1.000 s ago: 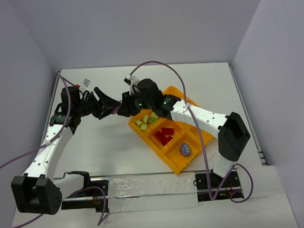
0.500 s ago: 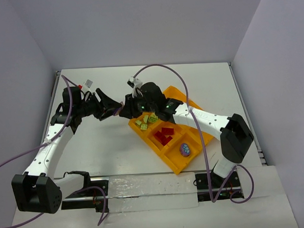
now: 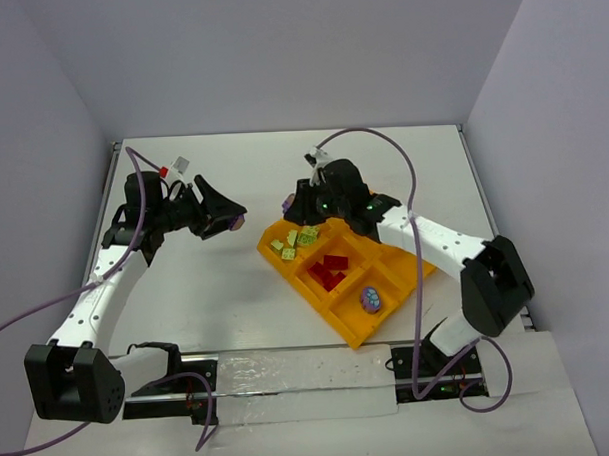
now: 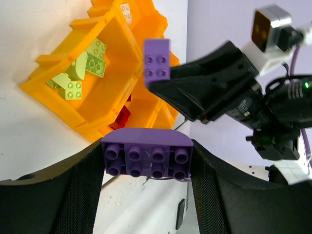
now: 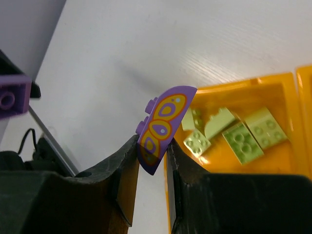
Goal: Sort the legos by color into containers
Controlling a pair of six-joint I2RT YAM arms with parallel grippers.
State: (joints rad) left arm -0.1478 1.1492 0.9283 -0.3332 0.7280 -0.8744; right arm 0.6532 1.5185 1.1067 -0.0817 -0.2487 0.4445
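- Since a second ago, the right hand (image 3: 298,200) has pulled away from the left hand (image 3: 224,216). They were tip to tip; it's now at the tray's (image 3: 353,333) far-left corner.
- Left hand pinches a purple brick (image 4: 146,158) above the tabletop (image 3: 217,291); right hand pinches a purple curved piece (image 5: 163,127).
- Only the right wrist view shows its orange pattern; the left wrist view shows its studs.

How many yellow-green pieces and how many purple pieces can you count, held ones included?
Yellow-green legos: 5, in one tray compartment.
Purple legos: 3 (tray, left gripper, right gripper).
Total: 8.
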